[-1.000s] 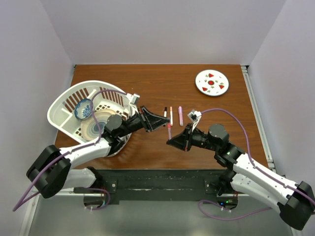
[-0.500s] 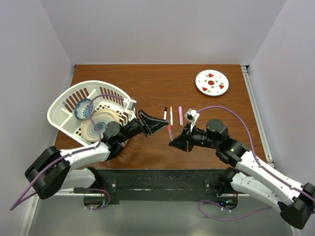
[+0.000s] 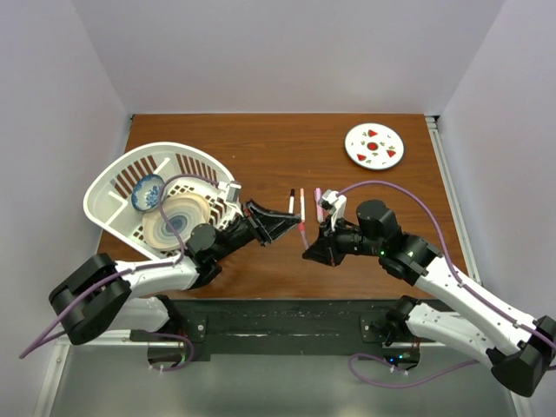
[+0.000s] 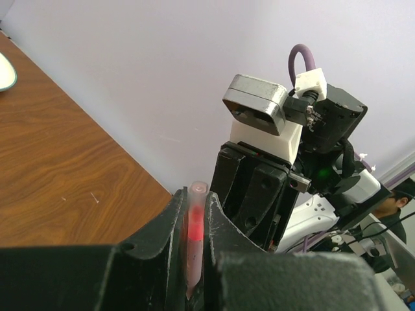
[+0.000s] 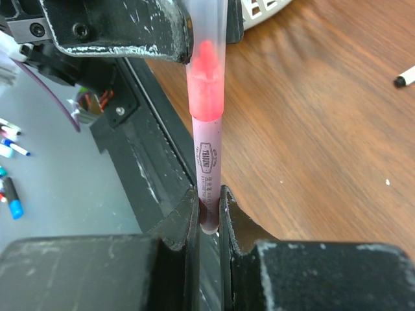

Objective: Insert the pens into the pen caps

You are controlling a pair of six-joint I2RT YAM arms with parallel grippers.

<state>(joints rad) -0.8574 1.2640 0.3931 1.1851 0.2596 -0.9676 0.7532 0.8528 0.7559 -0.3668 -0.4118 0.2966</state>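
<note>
Pink pen (image 5: 207, 155) is held clear of the tabletop (image 3: 278, 148), bridging the two arms. The right pincer (image 5: 207, 202) is clamped on the end of its barrel. The left pincer (image 4: 194, 208) is squeezed tight on the clear pen cap (image 4: 197, 192), with the red tip showing inside. Three more pens (image 3: 302, 204) lie side by side on the wood just beyond.

Wood-grain table (image 3: 261, 139); pale lilac walls (image 3: 287, 52); grey floor (image 3: 261, 387) beyond near edge.

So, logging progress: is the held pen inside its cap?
Inside: red tip of the pen shows through the translucent cap. How deep, cannot tell.
</note>
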